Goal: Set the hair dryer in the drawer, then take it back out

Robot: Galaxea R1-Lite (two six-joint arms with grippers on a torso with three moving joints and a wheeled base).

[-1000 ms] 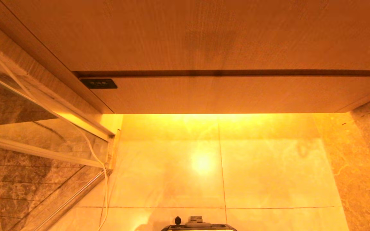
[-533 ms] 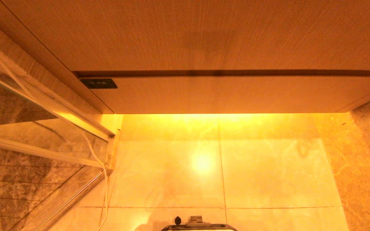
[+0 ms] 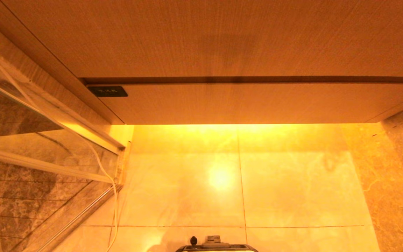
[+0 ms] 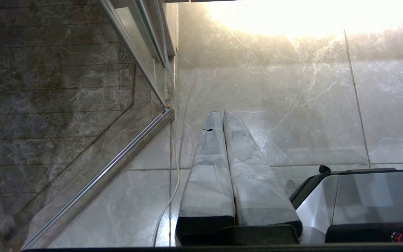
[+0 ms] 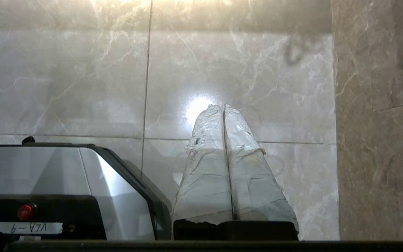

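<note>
**A:** So where was the drawer at that point?

**B:** The wide, shallow light wood-grain drawer [image 3: 243,103] was pushed flush, front face closed, with its small dark rectangular label [image 3: 107,91] up at the left end. It sat right below the plain wood panel [image 3: 222,38] and over the glossy pale marble floor tiles [image 3: 292,189]. No hair dryer showed in any of the three views, so I couldn't say where it was.

**A:** And the arms?

**B:** Neither showed in the head view. The left gripper [image 4: 222,112], wrapped in grey tape, hung over the tiles with its two fingers pressed together, nothing between them. It was near a thin white cable [image 4: 173,182] and the metal frame of a glass partition [image 4: 117,164]. The right gripper [image 5: 223,106], same taped wrap, was also closed tight and empty, pointing at the floor near a bright light reflection [image 5: 198,106]. The silver and black robot base [image 5: 58,175] sat just beside it.
</note>
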